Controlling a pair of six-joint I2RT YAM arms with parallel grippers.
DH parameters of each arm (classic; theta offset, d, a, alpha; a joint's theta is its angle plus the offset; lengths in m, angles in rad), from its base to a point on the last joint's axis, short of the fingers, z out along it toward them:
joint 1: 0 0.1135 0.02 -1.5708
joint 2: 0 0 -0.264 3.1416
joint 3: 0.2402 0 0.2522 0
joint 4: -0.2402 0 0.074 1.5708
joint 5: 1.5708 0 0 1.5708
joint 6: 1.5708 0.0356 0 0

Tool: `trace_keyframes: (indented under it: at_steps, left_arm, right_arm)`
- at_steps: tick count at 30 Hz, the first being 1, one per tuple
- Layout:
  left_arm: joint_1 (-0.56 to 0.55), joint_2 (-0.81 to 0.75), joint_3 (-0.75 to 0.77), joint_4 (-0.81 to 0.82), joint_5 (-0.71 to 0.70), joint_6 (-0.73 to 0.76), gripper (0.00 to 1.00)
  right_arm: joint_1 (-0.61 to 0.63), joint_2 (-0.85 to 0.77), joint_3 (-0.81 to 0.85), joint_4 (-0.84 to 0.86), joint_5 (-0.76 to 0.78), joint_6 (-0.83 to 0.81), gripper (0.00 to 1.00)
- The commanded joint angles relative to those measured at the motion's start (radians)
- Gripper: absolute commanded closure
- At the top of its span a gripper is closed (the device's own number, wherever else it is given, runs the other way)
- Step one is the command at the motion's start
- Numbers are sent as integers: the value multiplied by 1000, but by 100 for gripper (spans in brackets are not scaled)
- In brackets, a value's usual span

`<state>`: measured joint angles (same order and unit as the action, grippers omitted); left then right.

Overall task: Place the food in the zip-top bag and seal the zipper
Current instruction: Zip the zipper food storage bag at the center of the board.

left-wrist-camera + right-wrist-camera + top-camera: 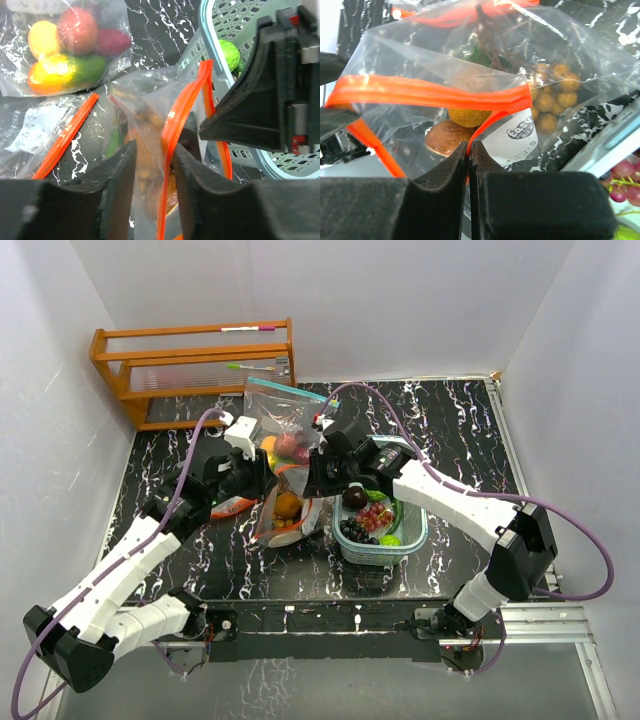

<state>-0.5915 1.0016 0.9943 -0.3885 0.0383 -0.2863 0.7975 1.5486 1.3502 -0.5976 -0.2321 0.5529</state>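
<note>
Orange zip strip point(430, 92) is the first thing you notice. It runs along the mouth of the zip-top bag point(435, 55), and my right claw point(468, 150) is clamped tight on it, fingers pressed together with the strip pinched between them. My left claw point(153, 152) is at the same bag from the other side, fingers parted a little, with film and strip hanging in the gap. It looks loose rather than pinched

Writing: there's a white label point(522, 131) on the bag. The dark print starts something like "fos" and the rest folds out of sight. A white printed patch point(30, 131) in the left wrist view is too crumpled to read

Counts: the food in the held bag is one cluster of small yellow-orange fruits, one yellow-orange ball point(467, 117) and one brown piece point(442, 141). Anything deeper is a blur behind the film. A second bag point(15, 87) lying beyond holds four pieces: yellow, red, dark red and a green-and-yellow one. More food sits in the teal basket point(375, 556) just beside the held bag: purple grapes point(355, 530), pink grapes point(376, 515), a dark round one point(354, 497) and something lime green point(390, 540). My right arm covers the basket's far half

Two pens lie on the wooden rack point(195, 365) in the back-left corner of the black marble table point(460, 430)

Can't tell if the loose orange strip point(65, 135) lower left belongs to a third bag
</note>
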Motion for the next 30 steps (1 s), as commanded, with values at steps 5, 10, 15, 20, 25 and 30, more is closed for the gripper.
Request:
trace_keyframes:
  at_steps: [5, 10, 15, 20, 25, 30]
  left_arm:
    - [-3, -175, -15, -9, 70, 124, 35]
    - [-3, -373, -143, 4, 170, 146, 8]
    - [-2, -522, -315, 108, 194, 88, 4]
    - [-3, -513, -411, 246, 258, 29, 9]
    - [-3, -449, -426, 333, 374, 7, 16]
    - [-2, -445, -429, 347, 446, -8, 19]
  right_arm:
    - [-28, -20, -12, 70, 120, 32, 92]
    - [-84, 9, 22, 95, 71, 37, 92]
    - [-105, 54, 70, 93, 20, 42, 92]
    - [-108, 94, 113, 113, -12, 84, 92]
    - [-110, 134, 173, 129, 8, 119, 92]
    - [-136, 168, 201, 160, 16, 156, 92]
